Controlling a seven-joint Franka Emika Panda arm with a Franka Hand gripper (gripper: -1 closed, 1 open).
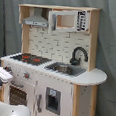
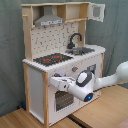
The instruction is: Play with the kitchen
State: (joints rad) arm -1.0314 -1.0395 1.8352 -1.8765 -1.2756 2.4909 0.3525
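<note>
The kitchen (image 1: 55, 74) is a tall white and light-wood toy standing upright. It has a grey hood (image 1: 36, 21), a tile-patterned back, a black faucet (image 1: 78, 55) over the sink (image 1: 65, 68), and a red-ringed hob (image 1: 29, 57). In the second exterior view the kitchen (image 2: 35, 80) shows its side panel, with the hob (image 2: 52, 59) and the windowed oven door (image 2: 62, 100). My gripper (image 2: 56, 80) is at the kitchen's front panel just above the oven door, level with the knobs. In the first exterior view my gripper (image 1: 1, 73) sits at the left edge.
A grey curtain (image 1: 110, 43) hangs behind the kitchen. The kitchen stands on a wooden table top (image 2: 102, 112). My white arm (image 2: 112, 80) reaches in from the second exterior view's right. An upper cupboard door (image 2: 97, 11) stands open at the top.
</note>
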